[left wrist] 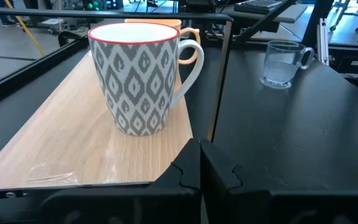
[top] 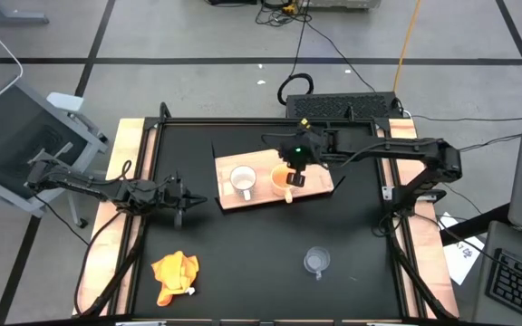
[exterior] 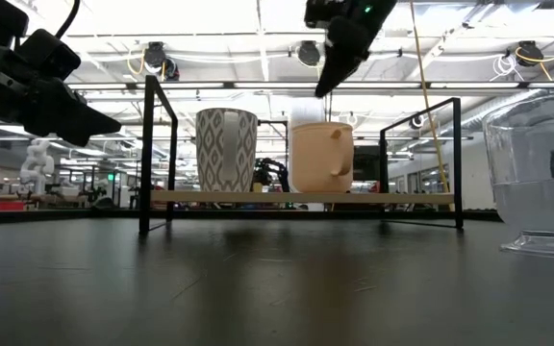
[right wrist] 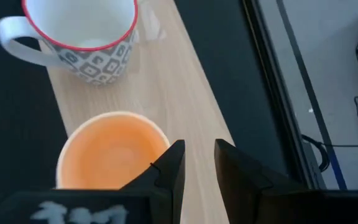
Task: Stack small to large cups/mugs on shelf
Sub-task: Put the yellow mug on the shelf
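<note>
The shelf (top: 320, 186) is a light wooden board raised above the black table on black metal legs. On it stand the white cup with a grey pattern (top: 243, 179) (left wrist: 143, 74) and the yellow-orange cup (top: 282, 177) (right wrist: 114, 152), both upright on their bases. The clear glass cup (top: 315, 261) (left wrist: 284, 62) stands on the tabletop nearer the near edge. My right gripper (right wrist: 199, 163) (exterior: 323, 88) hovers above the orange cup's rim, fingers a little apart, touching nothing. My left gripper (top: 181, 195) (left wrist: 201, 165) is shut and waits left of the shelf.
An orange-yellow cloth (top: 175, 274) lies crumpled near the table's near left corner. Black frame posts (exterior: 147, 154) stand at the table's far side. Bare black tabletop lies between the shelf and the glass cup.
</note>
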